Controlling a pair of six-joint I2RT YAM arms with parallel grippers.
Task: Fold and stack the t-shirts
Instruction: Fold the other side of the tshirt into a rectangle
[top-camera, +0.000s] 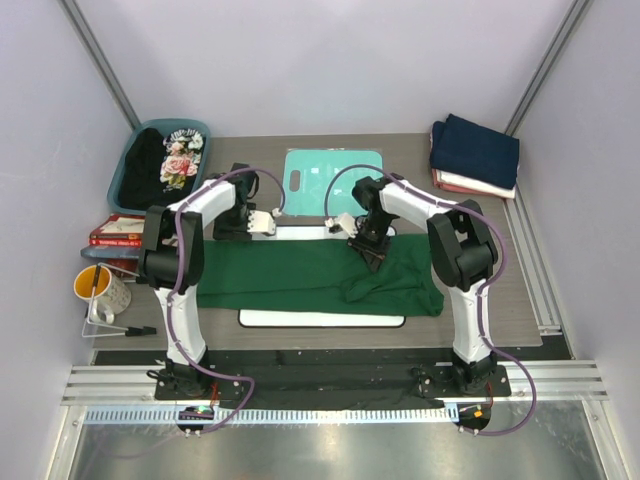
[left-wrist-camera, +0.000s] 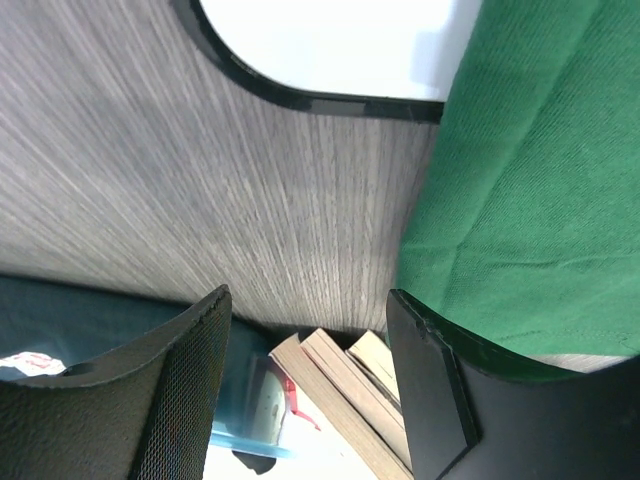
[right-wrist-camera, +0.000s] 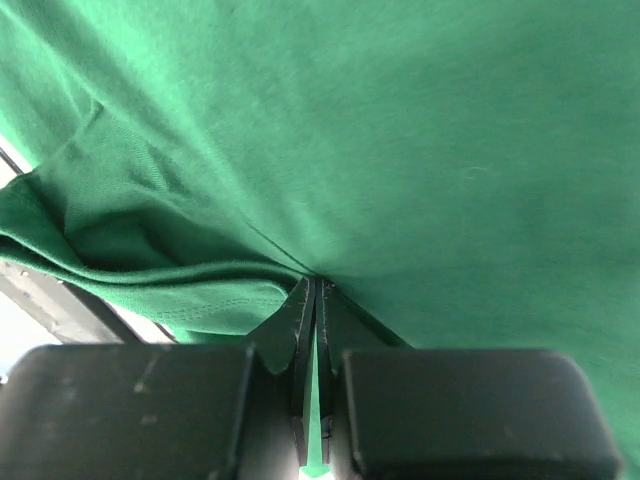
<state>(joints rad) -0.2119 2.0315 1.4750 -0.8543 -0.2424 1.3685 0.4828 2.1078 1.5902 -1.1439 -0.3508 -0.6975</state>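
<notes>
A dark green t-shirt (top-camera: 300, 275) lies spread across the table's middle, bunched at its right end. My right gripper (top-camera: 371, 256) is down on the shirt's upper right part. In the right wrist view that gripper (right-wrist-camera: 315, 292) is shut on a fold of the green cloth (right-wrist-camera: 420, 130). My left gripper (top-camera: 263, 223) hovers open past the shirt's far edge. Nothing is between its fingers (left-wrist-camera: 190, 350), and the shirt's edge (left-wrist-camera: 530, 200) lies beside them. A folded stack with a navy t-shirt (top-camera: 475, 148) on top sits at the back right. A black floral t-shirt (top-camera: 178, 162) lies in a blue bin.
A whiteboard (top-camera: 320, 319) lies under the green shirt, with its corner (left-wrist-camera: 330, 40) showing in the left wrist view. A teal board (top-camera: 333, 178) lies at the back centre. The blue bin (top-camera: 122, 170), books (top-camera: 117, 231) and a yellow mug (top-camera: 98, 290) crowd the left side.
</notes>
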